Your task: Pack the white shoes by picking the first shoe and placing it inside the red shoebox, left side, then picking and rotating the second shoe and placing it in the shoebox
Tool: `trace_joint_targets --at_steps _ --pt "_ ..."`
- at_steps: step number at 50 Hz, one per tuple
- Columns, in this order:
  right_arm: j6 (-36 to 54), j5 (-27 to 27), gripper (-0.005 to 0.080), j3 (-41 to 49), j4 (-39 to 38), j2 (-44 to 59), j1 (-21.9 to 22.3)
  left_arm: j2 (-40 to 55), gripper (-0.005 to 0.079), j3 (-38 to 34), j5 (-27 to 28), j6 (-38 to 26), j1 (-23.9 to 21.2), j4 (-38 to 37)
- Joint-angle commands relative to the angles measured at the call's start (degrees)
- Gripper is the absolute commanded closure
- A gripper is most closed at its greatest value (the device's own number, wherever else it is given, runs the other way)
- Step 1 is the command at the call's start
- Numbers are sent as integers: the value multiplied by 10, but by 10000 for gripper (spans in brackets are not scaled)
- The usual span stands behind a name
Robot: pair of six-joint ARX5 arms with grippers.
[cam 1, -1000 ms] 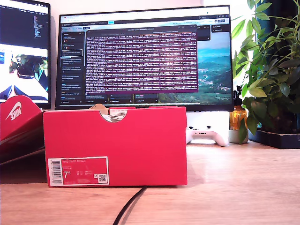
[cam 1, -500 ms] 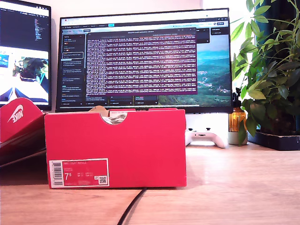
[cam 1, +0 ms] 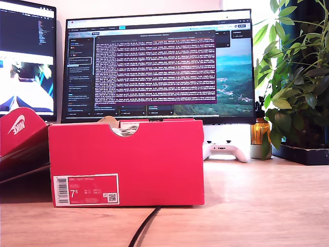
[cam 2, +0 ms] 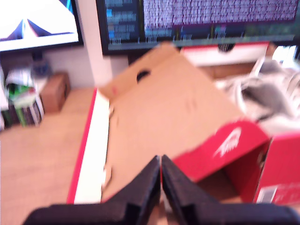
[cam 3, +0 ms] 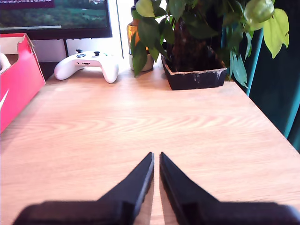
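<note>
The red shoebox [cam 1: 126, 162] stands on the wooden desk [cam 1: 257, 206] in front of the wide monitor [cam 1: 157, 64], its labelled end toward the exterior camera. White tissue or shoe material shows through the half-round notch in its top edge, too little to name. In the first wrist view, a white shoe [cam 2: 262, 93] appears to lie inside the shoebox, blurred, with laces and an opening just readable; whether both shoes are in there I cannot tell.

My first gripper [cam 2: 161, 161] hovers over the flat lid [cam 2: 164, 117], which lies beside the shoebox with its brown inner face up. Its jaws are pressed together with nothing between them. My second gripper [cam 3: 156, 159] is on the far side of the shoebox from the lid, above bare desk, jaws likewise closed and empty. A white game controller [cam 3: 86, 65] and a potted plant [cam 3: 197, 42] sit beyond it, well clear of the shoebox.

The risks, as I judge them: the first wrist view is motion-blurred, so that arm may clip the raised lid edge or the shoebox wall. A dark cable [cam 1: 144, 226] runs out from under the shoebox and could drag it if snagged.
</note>
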State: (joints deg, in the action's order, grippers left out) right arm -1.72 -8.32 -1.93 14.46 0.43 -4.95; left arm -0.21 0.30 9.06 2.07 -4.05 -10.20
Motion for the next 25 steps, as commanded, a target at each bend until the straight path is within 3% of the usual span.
trace_joint_targets --at_steps 1,25 --pt "-5 -2 753 -2 4 -4 0 -5 764 -18 1 12 -2 -13" --pt "-5 -2 753 -2 4 -4 0 -5 764 -17 1 16 -2 -16"
